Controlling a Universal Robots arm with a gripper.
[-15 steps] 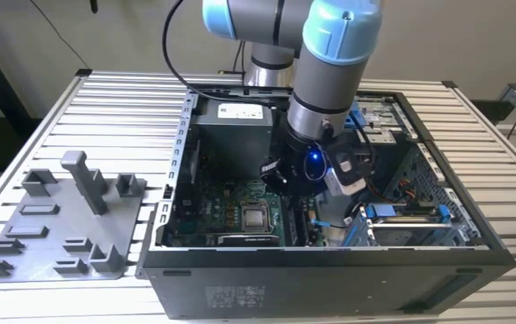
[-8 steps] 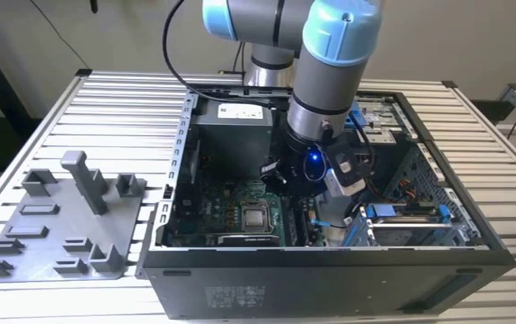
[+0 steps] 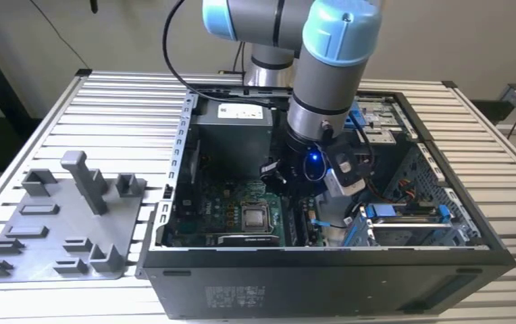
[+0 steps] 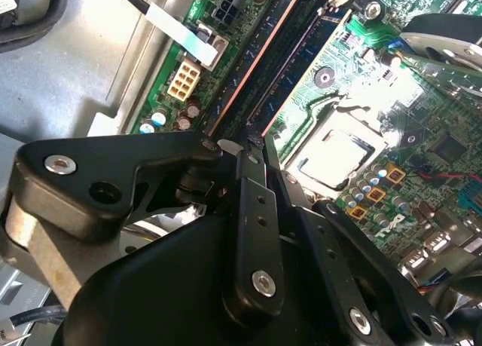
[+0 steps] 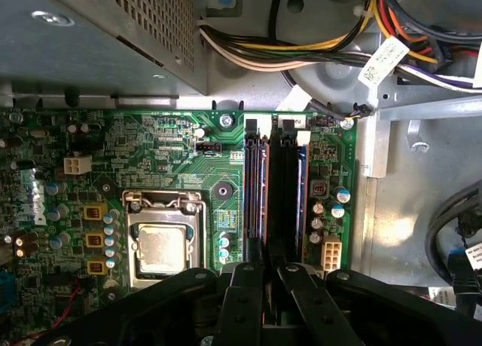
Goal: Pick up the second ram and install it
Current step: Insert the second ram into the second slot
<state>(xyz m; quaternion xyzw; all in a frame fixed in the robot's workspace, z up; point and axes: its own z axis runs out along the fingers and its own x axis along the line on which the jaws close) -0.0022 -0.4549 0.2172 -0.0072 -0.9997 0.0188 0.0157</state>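
My fingers (image 5: 265,274) are closed on the ram (image 5: 257,210), deep inside the case (image 3: 330,266). The ram stands in a slot of the board (image 5: 173,157), so installing looks nearly finished; full seating I cannot confirm.

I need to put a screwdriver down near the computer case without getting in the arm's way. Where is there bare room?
The slatted table is bare behind the grey fixture tray, on the exterior view's left of the computer case. There is also a bare strip on the case's right. Inside the case it is crowded: the gripper sits over the memory slots, among cables.
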